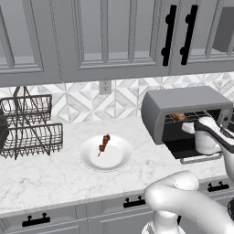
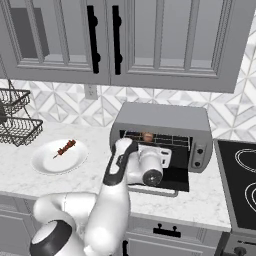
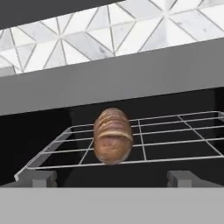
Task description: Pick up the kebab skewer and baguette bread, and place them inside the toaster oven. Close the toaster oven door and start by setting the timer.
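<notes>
1. Where the white arm crosses the oven front in the right base view, the hand [image 2: 165, 156] is mostly covered by its own wrist, and the lowered toaster oven door [image 2: 167, 182] shows as a dark panel partly behind it.
2. From the left base view, the hand [image 1: 188, 128] is a pale block at the mouth of the toaster oven [image 1: 183, 103]; its fingers cannot be made out there.
3. Looking along the hand, the two grey fingertips [image 3: 43, 178] stand far apart at the bottom edge, spread wide and pinching nothing.
4. Straight ahead of the hand, between and beyond the fingertips, the baguette bread [image 3: 113, 136] lies on the wire rack [image 3: 175, 131] inside the oven, apart from both tips.
5. Both base views show the bread only as a small brown spot on the rack.
6. Well off to the hand's left, the kebab skewer [image 1: 104, 143] lies on a white plate [image 1: 116, 160] on the worktop [image 1: 45, 178].
7. Farther left stands a wire dish rack [image 1: 27, 125], cut off by the frame edge.
8. Beside the oven on the other side sits a dark stovetop [image 2: 240, 180], also cut off.
</notes>
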Available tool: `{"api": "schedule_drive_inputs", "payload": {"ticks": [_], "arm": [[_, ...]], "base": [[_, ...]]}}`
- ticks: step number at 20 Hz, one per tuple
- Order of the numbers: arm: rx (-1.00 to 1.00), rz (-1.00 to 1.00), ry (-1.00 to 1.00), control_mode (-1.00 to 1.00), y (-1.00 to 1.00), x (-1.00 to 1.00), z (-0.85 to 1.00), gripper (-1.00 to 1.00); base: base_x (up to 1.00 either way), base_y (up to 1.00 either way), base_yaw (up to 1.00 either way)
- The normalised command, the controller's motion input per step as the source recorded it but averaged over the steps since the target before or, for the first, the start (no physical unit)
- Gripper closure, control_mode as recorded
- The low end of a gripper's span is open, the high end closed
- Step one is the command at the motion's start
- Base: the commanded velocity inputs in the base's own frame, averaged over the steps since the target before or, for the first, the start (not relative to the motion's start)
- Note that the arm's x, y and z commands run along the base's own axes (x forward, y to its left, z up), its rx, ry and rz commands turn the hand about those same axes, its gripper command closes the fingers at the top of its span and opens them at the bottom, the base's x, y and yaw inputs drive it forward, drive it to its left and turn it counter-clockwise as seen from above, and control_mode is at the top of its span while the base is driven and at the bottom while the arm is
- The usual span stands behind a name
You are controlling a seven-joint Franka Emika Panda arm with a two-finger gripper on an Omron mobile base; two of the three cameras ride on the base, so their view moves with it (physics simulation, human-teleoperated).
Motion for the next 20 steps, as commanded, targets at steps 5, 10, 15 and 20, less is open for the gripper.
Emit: {"api": "schedule_drive_inputs", "payload": {"ticks": [5, 10, 15, 20], "arm": [[0.02, -0.13, 0.34, -1.0, 0.0, -0.66, 0.87, -1.0], [0.02, -0.08, 0.37, -1.0, 0.0, -0.78, 0.66, -1.0], [0.02, -0.06, 0.4, -1.0, 0.0, -0.8, 0.43, -1.0], [0.02, -0.01, 0.32, -1.0, 0.4, -0.4, 0.34, -1.0]], "base": [[0.0, 0.0, 0.0], [0.0, 0.0, 0.0], [0.0, 0.0, 0.0], [0.0, 0.0, 0.0]]}}
